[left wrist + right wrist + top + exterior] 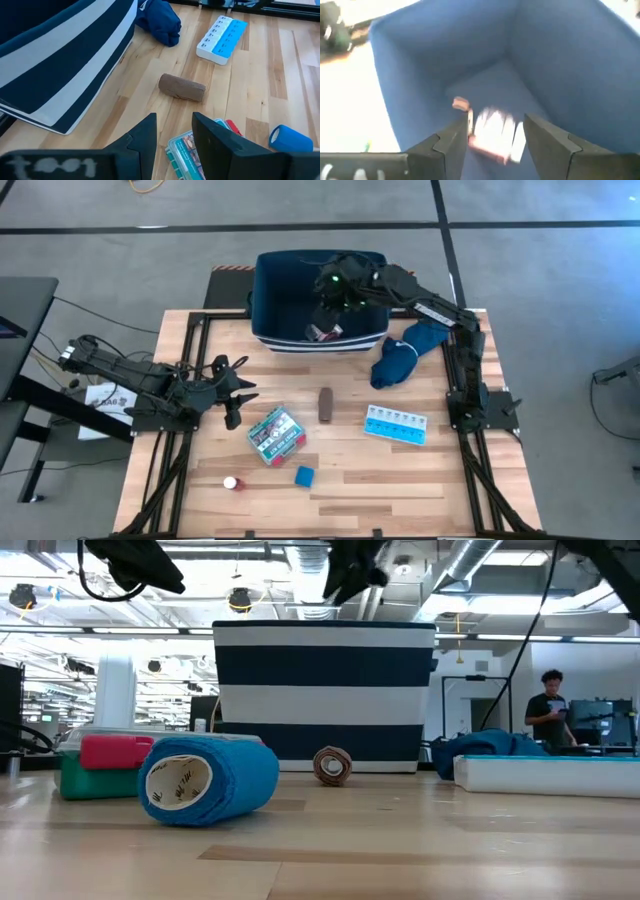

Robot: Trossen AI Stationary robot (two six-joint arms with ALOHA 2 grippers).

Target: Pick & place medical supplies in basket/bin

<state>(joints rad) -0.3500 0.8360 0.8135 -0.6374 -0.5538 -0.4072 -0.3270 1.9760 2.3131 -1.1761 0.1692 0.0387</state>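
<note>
The dark navy bin [268, 295] stands at the table's far edge. My right gripper [335, 305] hangs open over its inside [495, 127]. A blurred pink-and-white item [495, 137] shows below and beyond the fingers on the bin's floor [325, 332], with a small brown piece [461, 104] beside it. On the table lie the green-white-red box [277, 434], brown bar [325, 405], light blue pill organizer [395, 424], blue bandage roll and tiny red-white bottle [231, 482]. My left gripper [235, 395] waits open near the left edge [175, 137], above the box [187, 152].
A large soft blue cloth [405, 352] lies crumpled right of the bin, against its near right corner. The bin's striped wall [325, 695] rises behind the brown bar [332, 765]. Bare wood lies between the bar and the pill organizer. A person [550, 705] stands far behind the table.
</note>
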